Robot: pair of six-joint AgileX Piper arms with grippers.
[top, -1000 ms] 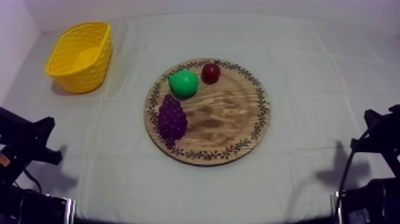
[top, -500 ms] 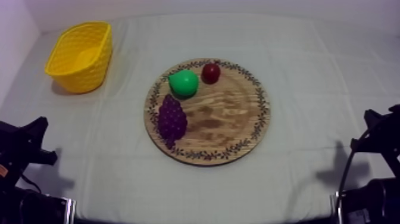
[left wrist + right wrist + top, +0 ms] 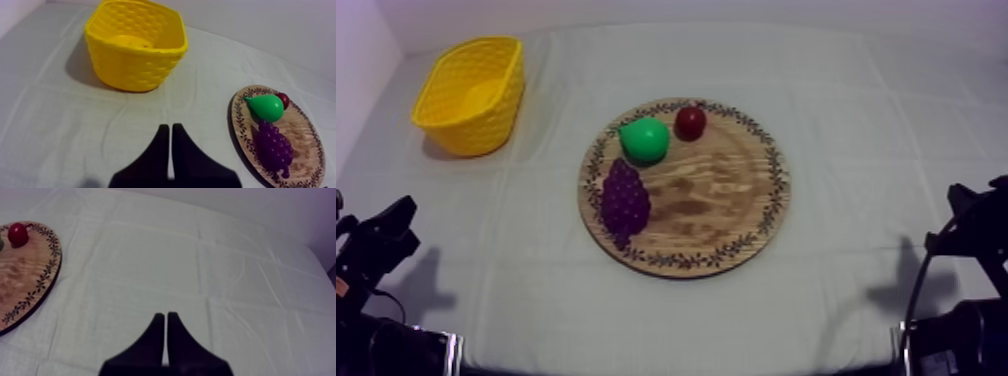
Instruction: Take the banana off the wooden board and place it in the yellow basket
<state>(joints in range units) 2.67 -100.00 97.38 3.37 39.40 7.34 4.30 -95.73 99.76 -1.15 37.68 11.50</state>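
Note:
The round wooden board [image 3: 736, 200] in the middle of the table carries a green pear [image 3: 644, 139], a small red fruit [image 3: 690, 122] and a bunch of purple grapes [image 3: 624, 198]; I see no banana on it. The yellow basket [image 3: 456, 130] stands at the far left. In the left wrist view a smooth yellow shape lies inside the basket [image 3: 135, 70]; I cannot tell what it is. My left gripper [image 3: 171, 127] is shut on nothing, over bare cloth short of the basket. My right gripper [image 3: 166, 316] is shut, empty, right of the board [image 3: 25, 278].
Bare cloth lies all around the board and between it and the basket. My left arm [image 3: 381, 245] sits low at the left edge and my right arm [image 3: 966, 230] low at the right edge, both well away from the board.
My left arm has turned in place near the lower left edge of the table. The right arm, the fruit and the basket have not moved.

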